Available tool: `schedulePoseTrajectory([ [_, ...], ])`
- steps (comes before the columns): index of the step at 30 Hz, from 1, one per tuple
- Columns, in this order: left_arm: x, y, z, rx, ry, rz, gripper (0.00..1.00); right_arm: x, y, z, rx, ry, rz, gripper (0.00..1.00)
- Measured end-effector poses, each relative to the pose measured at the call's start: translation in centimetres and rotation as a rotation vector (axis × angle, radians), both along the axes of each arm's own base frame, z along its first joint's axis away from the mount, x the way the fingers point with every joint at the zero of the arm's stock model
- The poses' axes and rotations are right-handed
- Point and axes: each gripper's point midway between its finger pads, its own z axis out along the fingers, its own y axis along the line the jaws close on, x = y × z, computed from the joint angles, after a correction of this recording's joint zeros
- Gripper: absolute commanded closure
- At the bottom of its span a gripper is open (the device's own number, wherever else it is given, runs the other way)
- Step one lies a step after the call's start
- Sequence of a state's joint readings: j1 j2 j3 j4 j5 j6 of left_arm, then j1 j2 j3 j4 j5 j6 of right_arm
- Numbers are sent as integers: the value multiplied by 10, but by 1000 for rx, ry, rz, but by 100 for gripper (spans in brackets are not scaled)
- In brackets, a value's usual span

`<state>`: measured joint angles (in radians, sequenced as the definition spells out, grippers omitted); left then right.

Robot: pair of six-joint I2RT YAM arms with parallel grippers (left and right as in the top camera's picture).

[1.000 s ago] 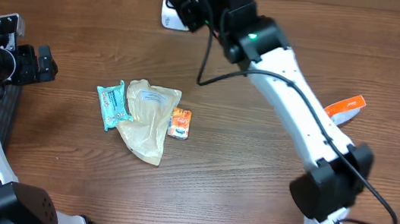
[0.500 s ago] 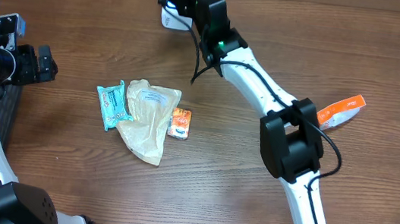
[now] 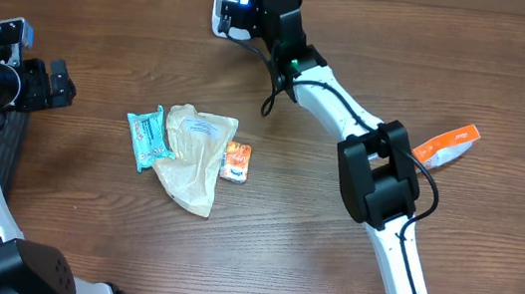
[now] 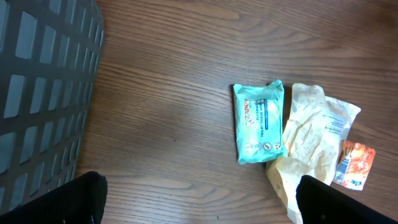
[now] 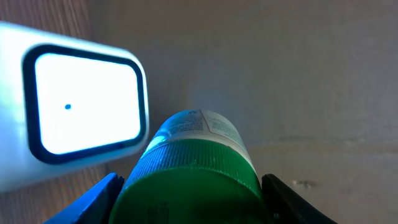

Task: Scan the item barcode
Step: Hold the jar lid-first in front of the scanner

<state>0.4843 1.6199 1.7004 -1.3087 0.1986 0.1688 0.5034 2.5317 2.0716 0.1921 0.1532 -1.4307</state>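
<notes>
Scanner (image 5: 81,106) window is lit. Left gripper (image 4: 199,199) sits well left of scanner, spread wide, empty. Right gripper (image 5: 193,202) is clenched on green-capped bottle (image 5: 194,155), just right of scanner window. Risk: barcode not visible, may face away from scanner, so no read; round bottle could twist in the grip.

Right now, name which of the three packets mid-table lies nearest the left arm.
The teal wipes pack, at the cluster's end toward the left arm. The cream pouch lies next to it, and the small orange sachet is farthest.
</notes>
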Motion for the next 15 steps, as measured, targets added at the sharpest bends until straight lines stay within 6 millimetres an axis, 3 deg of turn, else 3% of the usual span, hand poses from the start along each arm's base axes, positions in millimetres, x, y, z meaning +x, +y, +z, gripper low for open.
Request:
schedulePoseTrajectory([
  [15, 0, 0, 0, 0, 0, 0, 0, 0, 0, 0, -10, -2, 16, 50],
])
